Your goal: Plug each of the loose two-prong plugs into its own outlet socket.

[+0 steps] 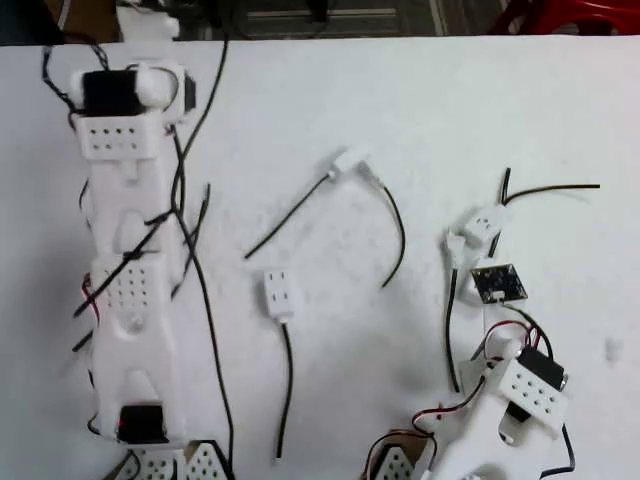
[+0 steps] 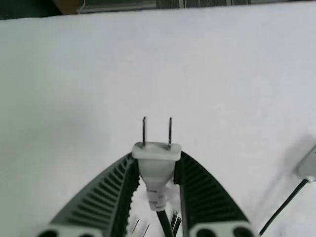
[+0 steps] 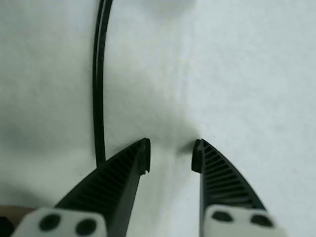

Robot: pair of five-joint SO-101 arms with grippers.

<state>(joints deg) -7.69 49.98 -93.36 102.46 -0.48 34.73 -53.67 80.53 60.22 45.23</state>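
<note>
My left gripper (image 2: 155,163) is shut on a white two-prong plug (image 2: 156,150). Its prongs point toward the table's far edge and its black cable runs back between the fingers. The left arm (image 1: 125,250) stretches along the table's left side. A loose white outlet socket (image 1: 280,292) lies mid-table with its cable trailing toward the near edge. My right gripper (image 3: 170,155) is open just above the bare tabletop, holding nothing, with a black cable (image 3: 100,79) beside one finger. The right arm (image 1: 520,390) stands at the near right.
Two white connector pairs lie on the table, each looking joined, one (image 1: 352,162) at the centre back and one (image 1: 472,235) just beyond the right arm. Black cables curve away from both. Wiring hangs along the left arm.
</note>
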